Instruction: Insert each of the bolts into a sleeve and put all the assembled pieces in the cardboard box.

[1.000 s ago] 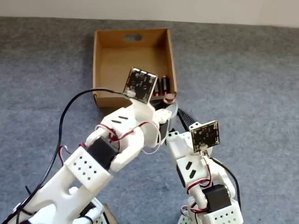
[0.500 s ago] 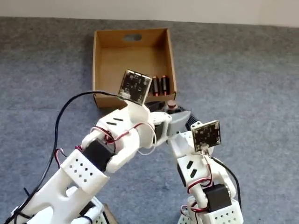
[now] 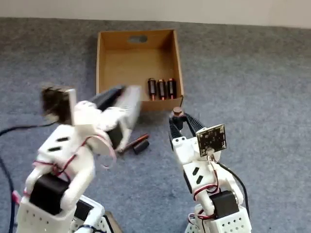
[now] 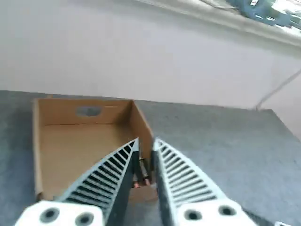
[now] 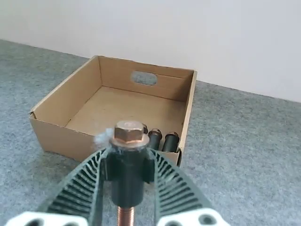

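Two ribbed fingers of my right gripper (image 5: 128, 157) are clamped on a short black cylindrical sleeve (image 5: 127, 181), one finger pressing each side of it. A copper-coloured hex-head bolt (image 5: 128, 133) runs through that sleeve. The assembled piece stands upright with its long axis vertical, the hex head sitting above my fingertips and the threaded shank poking out beneath the sleeve. It hangs over the grey carpet (image 3: 252, 73), just short of the near wall of the box. To my left, a second bolt (image 3: 130, 144) lies flat on the carpet with its long axis slanting away to the right, and a loose black sleeve (image 3: 141, 147) rests just beside it; neither is touched by any finger. Beyond those, my left gripper (image 4: 146, 141) hangs above the carpet with its fingers only a narrow slit apart and nothing between them, pointing towards the box. Farther off sits the open-topped brown cardboard box (image 3: 99, 63), a slot-shaped handle hole cut in its far wall. Inside, three assembled pieces (image 3: 162, 89) lie flat side by side in the near right corner, their long axes running from near wall towards far wall; which end carries the head I cannot tell.
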You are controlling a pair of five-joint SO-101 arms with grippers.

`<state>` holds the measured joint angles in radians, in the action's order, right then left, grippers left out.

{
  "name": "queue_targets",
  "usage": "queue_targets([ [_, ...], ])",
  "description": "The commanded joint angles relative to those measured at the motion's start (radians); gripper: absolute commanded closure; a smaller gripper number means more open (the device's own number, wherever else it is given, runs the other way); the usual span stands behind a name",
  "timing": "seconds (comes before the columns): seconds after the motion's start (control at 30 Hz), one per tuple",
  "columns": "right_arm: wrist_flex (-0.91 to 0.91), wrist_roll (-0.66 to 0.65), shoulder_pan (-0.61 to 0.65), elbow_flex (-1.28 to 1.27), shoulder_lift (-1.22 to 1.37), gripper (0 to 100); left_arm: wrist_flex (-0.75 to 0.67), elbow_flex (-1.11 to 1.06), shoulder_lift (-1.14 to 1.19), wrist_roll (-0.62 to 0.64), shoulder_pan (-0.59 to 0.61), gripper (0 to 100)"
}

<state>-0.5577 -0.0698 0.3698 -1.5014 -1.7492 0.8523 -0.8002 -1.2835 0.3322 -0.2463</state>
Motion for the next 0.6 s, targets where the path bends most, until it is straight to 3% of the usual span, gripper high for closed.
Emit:
queue_targets([
  [0.0,0.025,-0.008,-0.001,0.021,-0.01,99.1,-0.003,-0.156,-0.061,0.009,0.17,97],
  [0.2,0.038,-0.014,0.004,0.084,0.001,99.1,-0.006,-0.444,-0.174,0.009,0.507,99],
  [0.33,0.036,-0.015,0.001,0.148,0.001,99.1,-0.098,-0.613,-0.306,0.015,0.676,99],
  [0.47,0.039,-0.015,0.001,0.24,0.002,99.1,-0.094,-0.745,-0.453,0.006,0.621,99],
  [0.57,0.039,-0.015,0.001,0.36,0.004,99.1,-0.068,-0.783,-0.539,-0.086,0.522,97],
])
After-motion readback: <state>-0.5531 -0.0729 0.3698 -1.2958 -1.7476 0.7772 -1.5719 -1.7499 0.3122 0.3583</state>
